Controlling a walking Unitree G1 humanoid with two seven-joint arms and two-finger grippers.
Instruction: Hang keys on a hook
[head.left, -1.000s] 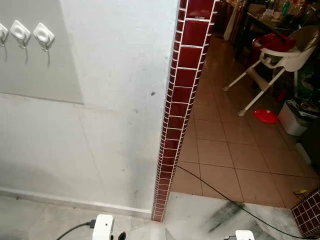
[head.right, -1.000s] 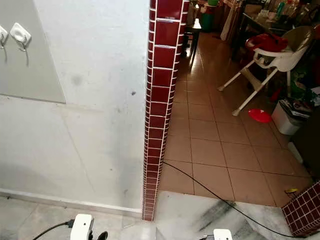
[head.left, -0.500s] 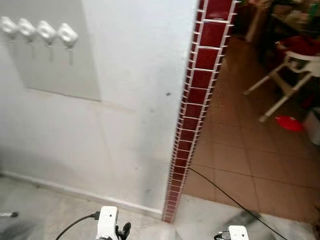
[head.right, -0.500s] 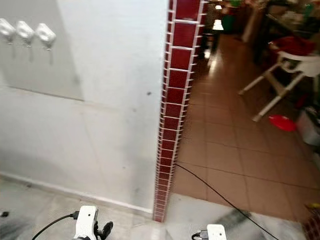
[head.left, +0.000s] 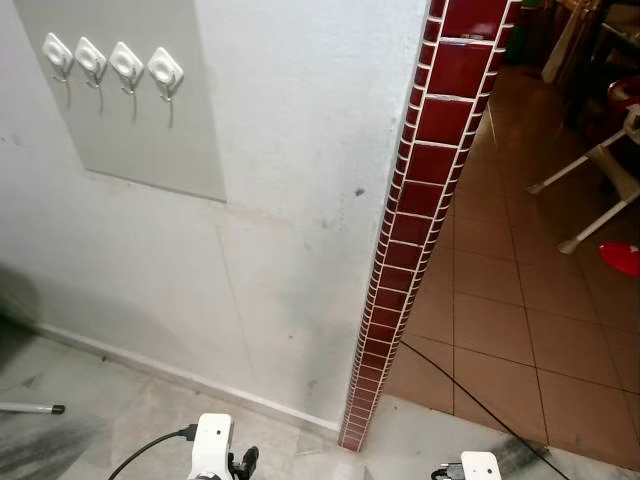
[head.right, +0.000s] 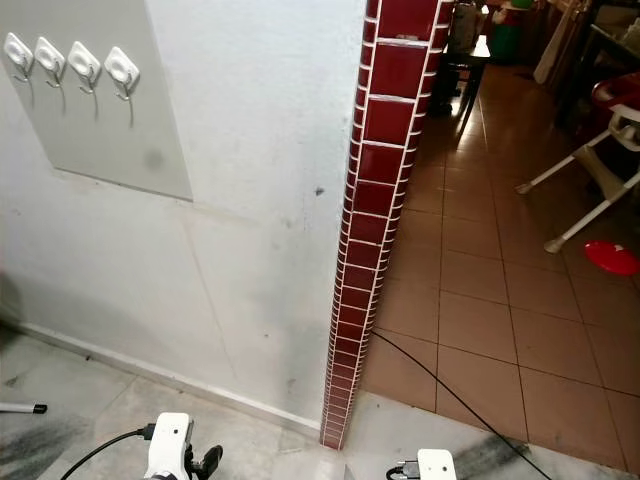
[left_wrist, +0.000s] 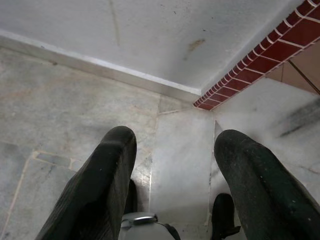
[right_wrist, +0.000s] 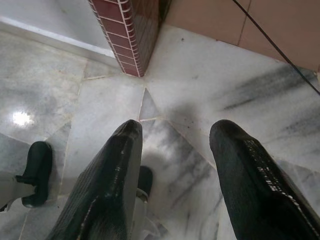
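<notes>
Facing a pale plastered wall, I see four white hooks in a row on a grey panel, high on my left. They are glossy rounded-square pads, each with a thin wire hook hanging below. Beside the wall runs a corner edge of glazed dark-red tiles with white grout, and beyond it a terracotta tiled floor crossed by a black cable.

My left pincer hangs low over the grey marble floor, its two long black fingers spread with only floor between them. My right pincer hangs the same way, fingers apart and empty. I cannot find the keys anywhere, so I take it they are yet to be fetched.

Keys, I judge, will be light, hard and rigid metal, loose on a ring, likely to swing and jangle. I would pinch the ring or a key's flat bow, leaving the ring's loop free to slip over the thin wire. The hook pads look stuck on, so I would load them gently.
</notes>
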